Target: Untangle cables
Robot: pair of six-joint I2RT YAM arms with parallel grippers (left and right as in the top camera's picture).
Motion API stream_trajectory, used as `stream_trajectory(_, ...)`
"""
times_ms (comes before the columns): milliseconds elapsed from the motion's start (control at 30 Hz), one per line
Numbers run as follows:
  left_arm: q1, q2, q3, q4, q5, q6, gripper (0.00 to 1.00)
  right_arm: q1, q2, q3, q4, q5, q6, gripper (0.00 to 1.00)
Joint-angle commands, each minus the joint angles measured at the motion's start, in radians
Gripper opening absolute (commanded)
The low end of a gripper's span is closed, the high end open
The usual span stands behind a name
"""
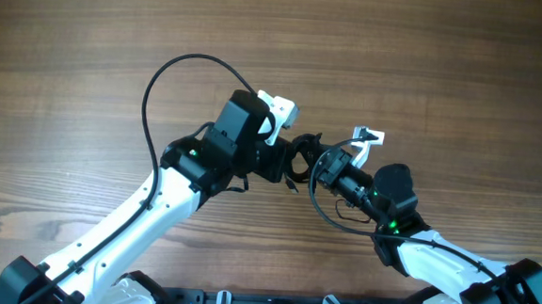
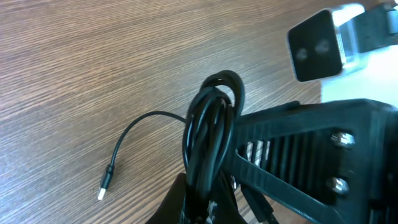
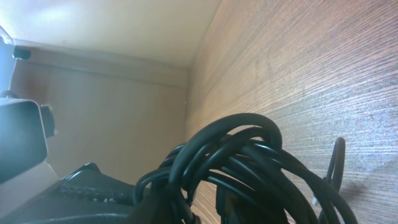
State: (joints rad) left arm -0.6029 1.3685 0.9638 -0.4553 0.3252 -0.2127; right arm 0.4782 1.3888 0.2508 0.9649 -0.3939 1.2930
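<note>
**Knot held up between two arms**

The left end effector (image 1: 283,159) is clamped on the cables (image 2: 211,118) and holds them well above the counter (image 1: 70,45), probably so loops can be teased out. The right end effector (image 1: 317,166) is against the bundle; I cannot tell whether it grips. The cables are thin, glossy black loops, tightly bunched. One plug (image 2: 104,185) trails below.

I see a brown wooden bench (image 1: 89,47) with long grain lines. One thin black cable end (image 2: 134,134) with a small plug (image 2: 104,186) reaches down to it. I cannot tell if it touches.
</note>
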Motion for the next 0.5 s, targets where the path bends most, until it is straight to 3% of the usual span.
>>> stream_trajectory(0,-0.011,-0.028,0.005,0.031,0.183,0.048,0.04,0.002,0.016,0.007,-0.028,0.04,0.034,0.2)
stream_trajectory(100,-0.011,-0.028,0.005,0.076,0.195,0.041,0.04,0.002,0.016,0.006,-0.057,0.026,0.044,0.19)
stream_trajectory(267,-0.018,-0.028,0.005,0.094,0.333,0.048,0.04,0.002,0.016,0.006,-0.021,0.027,0.043,0.18)
stream_trajectory(333,-0.022,-0.028,0.005,0.093,0.323,0.048,0.04,0.001,0.016,0.006,0.008,0.017,0.041,0.05)
stream_trajectory(467,0.038,-0.035,0.005,0.079,0.164,0.006,0.04,-0.034,0.014,0.006,0.054,-0.111,0.003,0.04)
